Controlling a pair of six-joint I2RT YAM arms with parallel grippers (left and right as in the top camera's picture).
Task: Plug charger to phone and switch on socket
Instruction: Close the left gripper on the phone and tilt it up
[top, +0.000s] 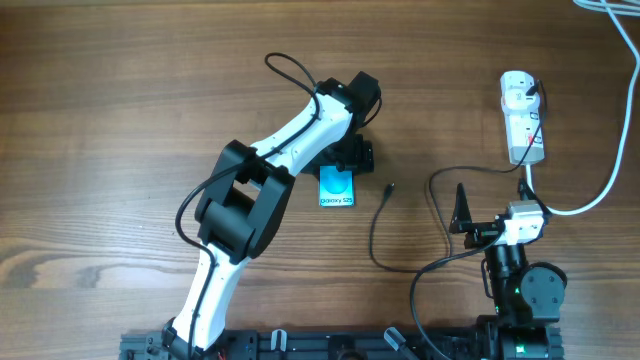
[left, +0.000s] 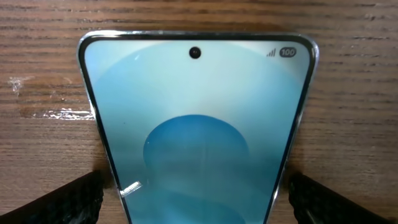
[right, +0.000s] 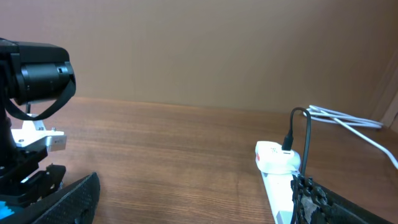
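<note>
Left gripper: jaws apart, low over the far end of the phone, nothing clamped.
Phone: flat on the table, screen up, straight below the left gripper and between its fingers.
Phone, wrist view: the phone fills the middle of the frame; its near end is cut off by the bottom edge.
Left fingers: one at each lower corner, just beside the phone's long edges; whether they touch it cannot be told.
Phone, hidden part: from above, its far end is under the left gripper and only the cyan screen and white text strip show.
Right gripper: jaws wide apart, empty, held above the table, well to the right of the phone.
Right fingers: only the tips show, at the lower corners of the wrist view.
Charger: thin black cable looping on the table to the left of and around the right gripper; part of its run is lost against the right arm.
Connector tip: on the table between the two grippers, near the phone's right edge but apart from it.
Socket: ahead of the right gripper, slightly right, apart from it.
Socket, wrist view: the near end of the socket is hidden behind a finger; a black plug stands in it.
Switch: too small to make out.
White cord: curves right of the socket and leaves the frame at the top.
</note>
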